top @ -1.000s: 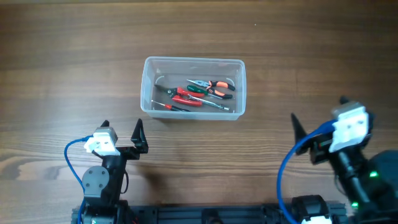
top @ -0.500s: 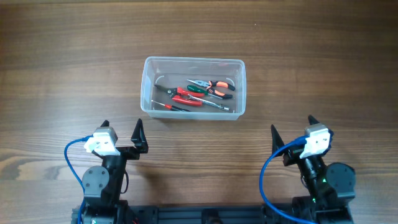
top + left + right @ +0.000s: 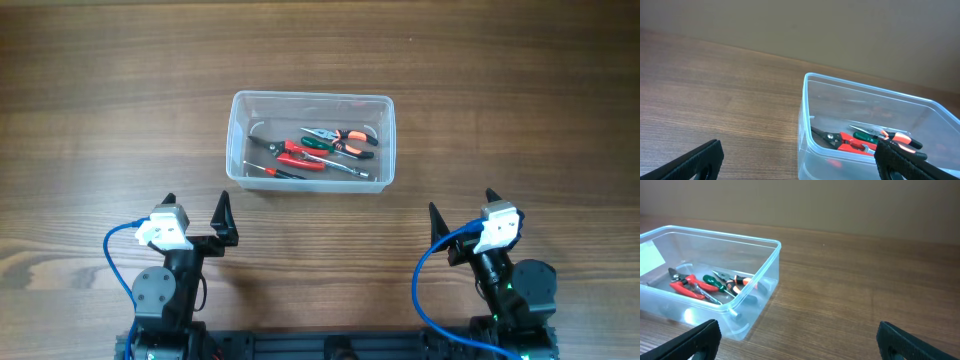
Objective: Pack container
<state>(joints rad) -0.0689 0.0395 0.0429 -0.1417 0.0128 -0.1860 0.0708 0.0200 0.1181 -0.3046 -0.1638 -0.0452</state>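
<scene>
The clear plastic container stands in the middle of the wooden table. It holds several hand tools: red-handled pliers, orange-handled pliers and a green-handled screwdriver. It also shows in the left wrist view and the right wrist view. My left gripper is open and empty, near the table's front edge, below the container's left end. My right gripper is open and empty, at the front right, apart from the container.
The wooden table stretches around the container. Blue cables loop beside both arm bases at the front edge.
My right arm has pulled back from the far right and lowered to the front edge, settling at its base. The left arm and the container have not moved.
</scene>
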